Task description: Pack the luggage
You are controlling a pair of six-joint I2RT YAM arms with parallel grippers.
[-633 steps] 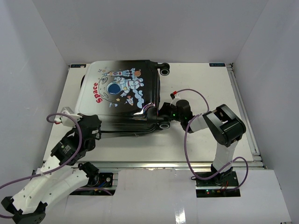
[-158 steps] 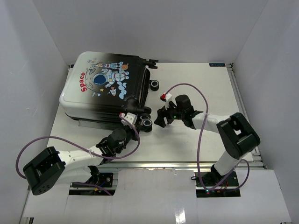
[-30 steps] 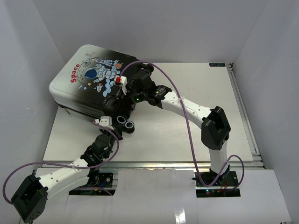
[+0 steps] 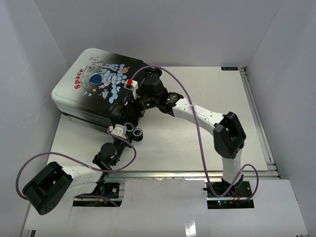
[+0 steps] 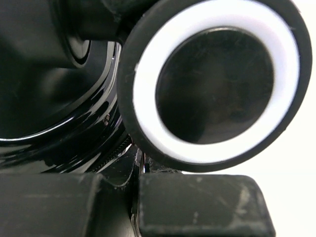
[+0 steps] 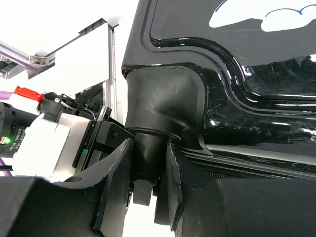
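The luggage [image 4: 94, 91] lies closed, print up, askew at the far left of the table [image 4: 207, 98], so you look to be working on its zipper. Your right gripper [image 6: 145, 197] clamps a wheel stem [image 6: 148, 153]. Your left gripper [image 5: 136, 202] is pinched together under a wheel [image 5: 215, 81] by the seam; next, brace the case and find the zipper pull.

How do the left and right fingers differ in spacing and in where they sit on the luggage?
Left fingers stand almost together; right fingers stand apart. Left ones sit at the zipper rim beside a wheel; right ones clasp a wheel stem. Both work at the luggage's wheeled end.
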